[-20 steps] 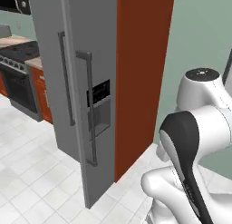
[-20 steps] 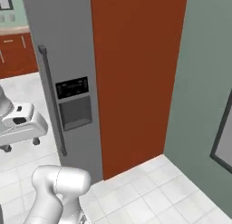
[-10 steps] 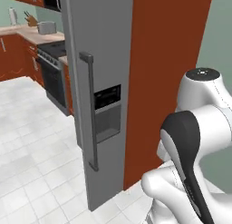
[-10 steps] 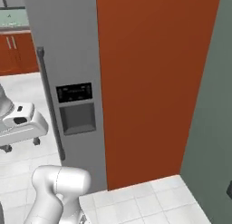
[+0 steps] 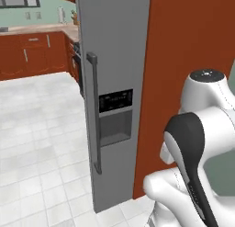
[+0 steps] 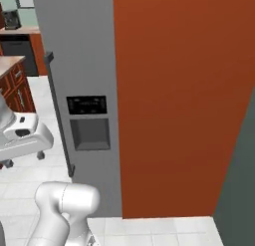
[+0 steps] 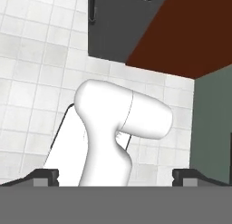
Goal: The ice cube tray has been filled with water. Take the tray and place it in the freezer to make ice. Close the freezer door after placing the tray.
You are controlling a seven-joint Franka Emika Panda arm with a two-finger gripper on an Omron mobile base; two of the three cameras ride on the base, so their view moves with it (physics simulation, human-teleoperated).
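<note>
The freezer (image 5: 114, 47) stands as a tall grey cabinet right in front of me, also seen in the right base view (image 6: 79, 56). Its freezer door (image 5: 110, 166) is wide open, with a dark vertical bar handle (image 5: 94, 125) beside a black dispenser panel (image 5: 115, 102). The ice cube tray is out of view. In the hand view my gripper (image 7: 115, 175) is open, its two dark fingertips (image 7: 45, 175) far apart with nothing between them, and it looks down at the tiled floor and the freezer's foot (image 7: 113, 41).
A tall red-brown panel (image 6: 179, 100) flanks the freezer on its right, with a grey-green wall (image 6: 239, 180) beyond. Red-brown base cabinets with a counter (image 5: 32, 56) line the far left. White tiled floor (image 5: 36, 143) lies open to the freezer's left.
The whole picture has shifted, so the base has moved: the freezer door now looks closer and more head-on. The gripper has stayed open.
</note>
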